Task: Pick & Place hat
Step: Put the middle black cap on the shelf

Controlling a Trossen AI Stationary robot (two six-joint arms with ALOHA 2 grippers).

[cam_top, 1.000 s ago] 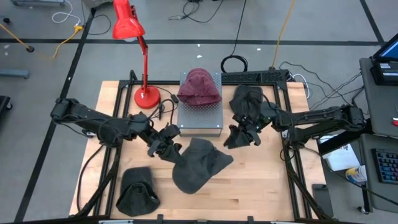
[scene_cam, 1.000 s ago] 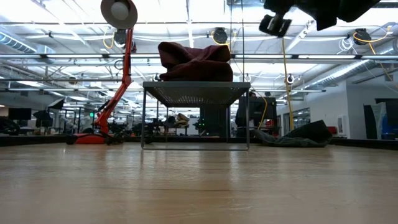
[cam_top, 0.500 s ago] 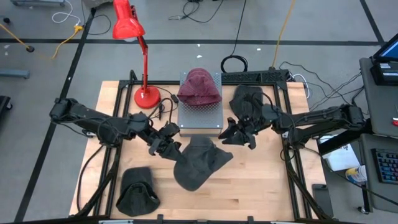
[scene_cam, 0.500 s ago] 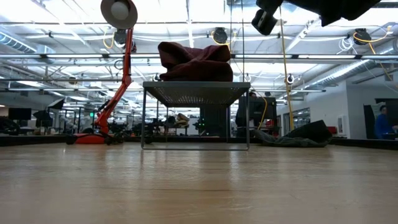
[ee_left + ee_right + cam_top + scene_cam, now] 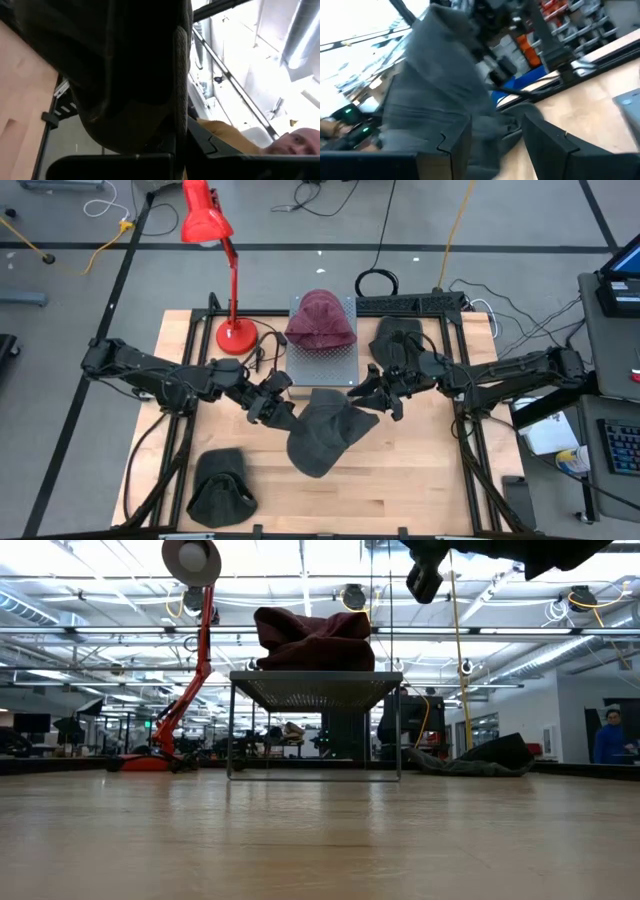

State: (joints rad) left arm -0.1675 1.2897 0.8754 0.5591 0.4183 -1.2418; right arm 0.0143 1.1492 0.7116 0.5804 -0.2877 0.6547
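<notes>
A dark grey hat (image 5: 325, 435) hangs at the table's middle, just in front of the metal stand (image 5: 322, 370), with my left gripper (image 5: 275, 406) shut on its left edge. In the left wrist view the hat (image 5: 120, 70) fills most of the picture. My right gripper (image 5: 372, 394) is open at the hat's right edge. In the right wrist view its fingers (image 5: 455, 145) stand on either side of a grey fold (image 5: 435, 80); I cannot tell whether they touch it. A maroon hat (image 5: 320, 320) lies on top of the stand. My left gripper holds the dark grey hat by its left edge (image 5: 290, 418), coming level from the table's left. The fingers show along the bottom edge in the left wrist view. The hat hangs to the right of and below the gripper; no part of it shows on the table in the low view.
A second dark hat (image 5: 220, 490) lies at the near left corner and a third (image 5: 395, 340) at the far right beside the stand. A red desk lamp (image 5: 235, 335) stands far left. A person (image 5: 605, 740) shows beyond the table. Bare wood lies near right.
My left gripper has moved a little toward the far edge and the stand, carrying the grey hat with it; the hat has shifted toward the stand and bunched narrower. My right gripper has moved left toward the hat's right edge.
</notes>
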